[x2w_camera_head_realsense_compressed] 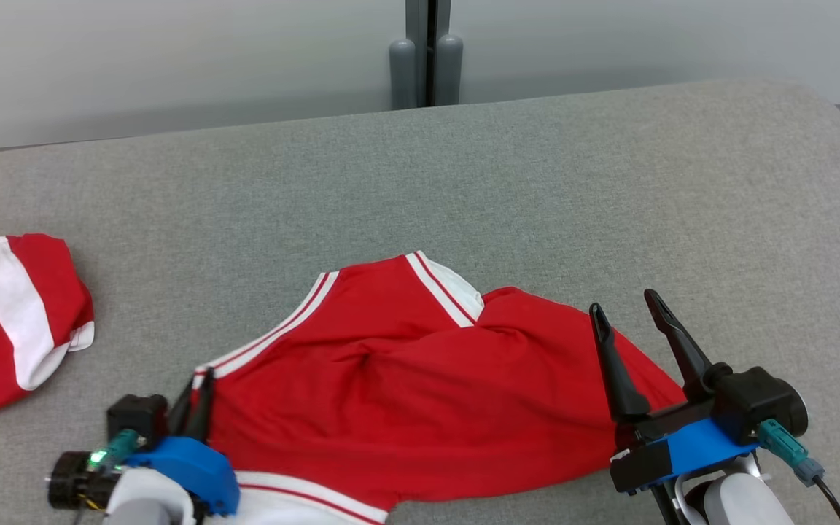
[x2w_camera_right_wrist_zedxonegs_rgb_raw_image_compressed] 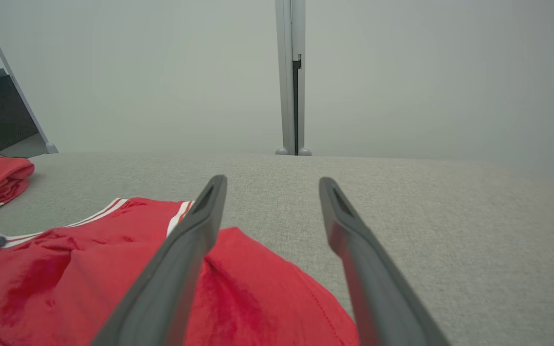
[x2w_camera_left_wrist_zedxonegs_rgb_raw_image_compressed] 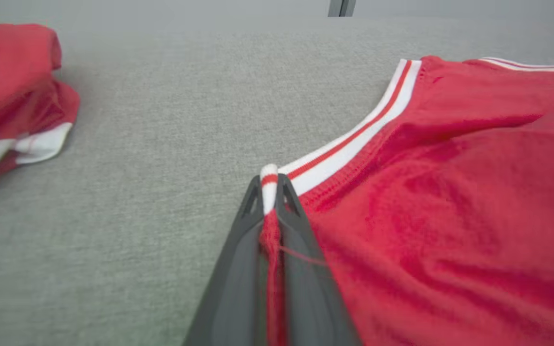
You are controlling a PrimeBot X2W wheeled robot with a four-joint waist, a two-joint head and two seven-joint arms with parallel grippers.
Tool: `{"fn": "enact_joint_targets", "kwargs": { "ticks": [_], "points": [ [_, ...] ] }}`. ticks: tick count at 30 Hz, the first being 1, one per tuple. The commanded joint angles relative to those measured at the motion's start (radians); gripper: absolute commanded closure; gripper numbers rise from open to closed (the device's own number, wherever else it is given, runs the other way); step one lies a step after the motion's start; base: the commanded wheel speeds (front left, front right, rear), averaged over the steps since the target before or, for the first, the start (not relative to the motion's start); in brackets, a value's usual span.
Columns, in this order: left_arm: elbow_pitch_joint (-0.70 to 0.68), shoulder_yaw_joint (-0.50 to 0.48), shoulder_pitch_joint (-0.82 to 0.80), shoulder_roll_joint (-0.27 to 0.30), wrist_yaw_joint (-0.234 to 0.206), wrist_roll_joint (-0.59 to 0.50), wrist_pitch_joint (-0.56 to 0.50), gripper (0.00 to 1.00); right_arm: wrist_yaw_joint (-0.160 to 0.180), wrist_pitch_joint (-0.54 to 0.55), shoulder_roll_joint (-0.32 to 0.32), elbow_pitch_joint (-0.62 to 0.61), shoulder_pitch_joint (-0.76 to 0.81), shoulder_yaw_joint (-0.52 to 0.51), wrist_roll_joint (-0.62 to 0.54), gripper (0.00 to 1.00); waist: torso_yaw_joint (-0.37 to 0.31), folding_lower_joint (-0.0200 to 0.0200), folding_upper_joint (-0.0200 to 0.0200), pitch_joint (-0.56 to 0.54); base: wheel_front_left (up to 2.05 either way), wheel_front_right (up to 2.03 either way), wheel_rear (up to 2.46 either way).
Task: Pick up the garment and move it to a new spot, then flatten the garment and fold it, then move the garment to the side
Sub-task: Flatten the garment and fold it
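Garment: we see a crumpled red sleeveless jersey with white striped trim [x2w_camera_head_realsense_compressed: 405,379] near the front edge of a grey fabric-covered desk [x2w_camera_head_realsense_compressed: 537,182], long axis left to right.
Left fingers [x2w_camera_left_wrist_zedxonegs_rgb_raw_image_compressed: 243,250]: pressed together, pinching its striped left corner.
Right fingers [x2w_camera_right_wrist_zedxonegs_rgb_raw_image_compressed: 181,259]: spread, empty, at its right end.
Room: we judge open desk behind; another red-and-white garment [x2w_camera_head_realsense_compressed: 12,313] lies well apart, left.

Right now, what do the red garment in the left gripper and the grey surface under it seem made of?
The red garment looks like a thin synthetic knit, slightly shiny, with soft creases and ribbed striped trim where the left gripper pinches it. The grey surface seems matte woven upholstery fabric, its fine flecked weave showing.
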State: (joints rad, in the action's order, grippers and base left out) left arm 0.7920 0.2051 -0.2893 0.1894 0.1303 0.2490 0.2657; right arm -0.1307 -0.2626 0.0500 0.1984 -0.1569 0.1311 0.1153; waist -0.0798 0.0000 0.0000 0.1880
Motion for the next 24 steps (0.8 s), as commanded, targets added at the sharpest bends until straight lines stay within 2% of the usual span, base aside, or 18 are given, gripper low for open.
{"fn": "enact_joint_targets", "kwargs": {
  "ticks": [1,5,8,9,10,14,19,24],
  "points": [
    [-0.024,-0.026,-0.004,0.016,-0.011,0.009,-0.002,1.0,0.0,-0.003,0.001,0.003,0.008,-0.002,0.003,0.0,0.002,0.0,0.0,-0.006,0.0,0.0,0.0],
    [-0.103,-0.1,0.035,0.028,-0.052,0.013,-0.001,1.0,0.0,-0.003,0.001,0.007,0.017,-0.017,-0.004,0.0,0.006,0.0,0.0,-0.02,0.0,0.0,0.0],
    [-0.14,-0.13,0.062,0.027,-0.059,0.0,-0.001,1.0,0.0,-0.003,0.001,0.018,0.026,-0.032,-0.006,0.0,0.009,0.0,0.0,-0.033,0.0,0.0,0.0],
    [-0.147,-0.134,0.073,0.02,-0.061,-0.007,-0.001,0.87,0.0,-0.003,0.001,0.02,0.029,-0.033,-0.006,0.0,0.01,0.0,0.0,-0.037,0.0,0.0,0.0],
    [-0.155,-0.138,0.083,0.015,-0.059,-0.012,-0.001,0.0,0.0,-0.003,0.001,0.024,0.033,-0.034,-0.006,0.0,0.01,0.0,0.0,-0.041,0.0,0.0,0.0],
    [-0.23,-0.164,0.114,0.002,-0.055,-0.04,-0.001,0.0,0.0,-0.003,0.001,0.036,0.039,-0.033,0.001,0.0,0.013,0.0,0.0,-0.063,0.0,0.0,0.0],
    [-0.419,-0.228,0.192,-0.044,-0.075,-0.086,-0.001,0.0,0.0,-0.003,0.001,0.037,0.046,-0.04,-0.006,0.0,0.02,0.0,0.0,-0.1,0.0,0.0,0.0],
    [-0.56,-0.278,0.272,-0.083,-0.069,-0.131,-0.001,0.0,0.0,-0.003,0.001,0.032,0.062,-0.051,0.0,0.0,0.032,0.0,0.0,-0.139,0.0,0.0,0.0]
  ]
}}
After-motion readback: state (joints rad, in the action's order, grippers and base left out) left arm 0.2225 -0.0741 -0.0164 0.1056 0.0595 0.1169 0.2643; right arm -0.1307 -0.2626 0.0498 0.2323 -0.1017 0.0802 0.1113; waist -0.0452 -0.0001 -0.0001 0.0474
